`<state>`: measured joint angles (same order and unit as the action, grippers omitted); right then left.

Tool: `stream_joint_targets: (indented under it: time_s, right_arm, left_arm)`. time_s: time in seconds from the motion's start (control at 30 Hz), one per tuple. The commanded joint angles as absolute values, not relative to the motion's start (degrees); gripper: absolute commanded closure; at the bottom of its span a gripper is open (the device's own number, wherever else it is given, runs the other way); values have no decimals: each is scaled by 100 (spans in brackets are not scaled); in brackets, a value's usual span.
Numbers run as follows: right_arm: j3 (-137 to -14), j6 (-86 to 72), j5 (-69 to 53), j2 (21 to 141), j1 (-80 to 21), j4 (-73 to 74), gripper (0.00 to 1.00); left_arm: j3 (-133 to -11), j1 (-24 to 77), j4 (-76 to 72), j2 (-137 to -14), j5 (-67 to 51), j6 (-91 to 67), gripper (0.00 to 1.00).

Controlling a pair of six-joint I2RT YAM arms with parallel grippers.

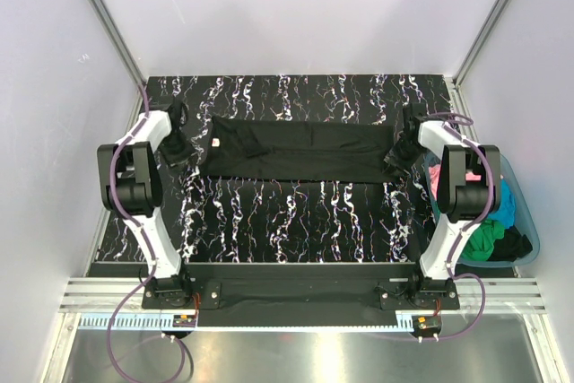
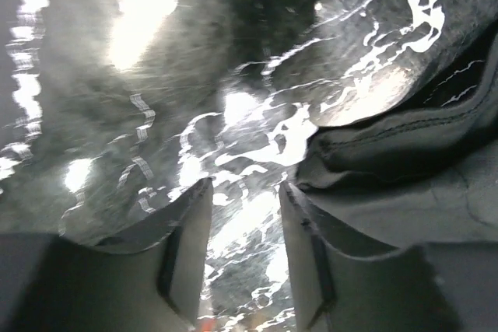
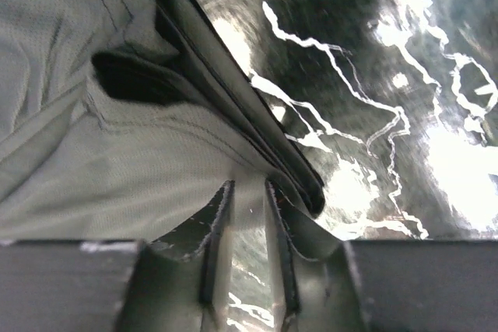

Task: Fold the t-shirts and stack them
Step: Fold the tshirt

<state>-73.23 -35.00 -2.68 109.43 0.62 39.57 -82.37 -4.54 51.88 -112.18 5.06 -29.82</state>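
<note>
**Black shirt in a long band, a loosened gripper at each end**

Hard to make out from above: both pairs of fingertips, lost against dark cloth and the black, white-veined marbled table [image 1: 296, 221]. Partly cut off by the right arm: a translucent teal plastic tub [image 1: 531, 232] beside the table's right edge, holding a crumpled turquoise-blue shirt [image 1: 505, 204] and a green shirt [image 1: 484, 238]. Smeared by glare and blur in both wrist views: the tabletop.

On the far half of the table: the large black cloth t-shirt [image 1: 296, 152], folded flat into a band. Long axis left to right, one end toward each arm, with a small pale label [image 1: 215, 143] near the left end.

Both arms posed alike: elbows raised, forearms angled forward, wrists turned inward and down to the shirt's ends.

Left gripper [image 2: 245, 192]: released, fingers well parted over bare table, a stitched hem just beside one finger. Right gripper [image 3: 247, 192]: loosened too, fingers a narrow gap apart, tips right at the folded edge of the cloth.
</note>
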Motion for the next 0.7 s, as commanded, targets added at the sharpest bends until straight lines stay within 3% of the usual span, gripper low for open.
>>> stream_joint_targets:
  time_s: [0.0, 0.17, 0.43, 0.67]
  right_arm:
    - [-7532, -3647, -264, 10486, 53, 4262, 67]
    - [-7804, -3543, -185, 10406, 53, 4517, 62]
    - [-8683, -3217, -184, 10328, 53, 4895, 62]
    - [-9105, -3067, -501, 10239, 26, 5009, 61]
  left_arm:
    - [-8691, -466, 5588, -10793, 940, -2997, 53]
    - [-9017, -466, 5538, -10433, 687, -3093, 50]
    - [-8912, -361, 4264, -10028, -1211, -3752, 46]
    - [-9439, 139, 4069, -10713, -1196, -3981, 46]
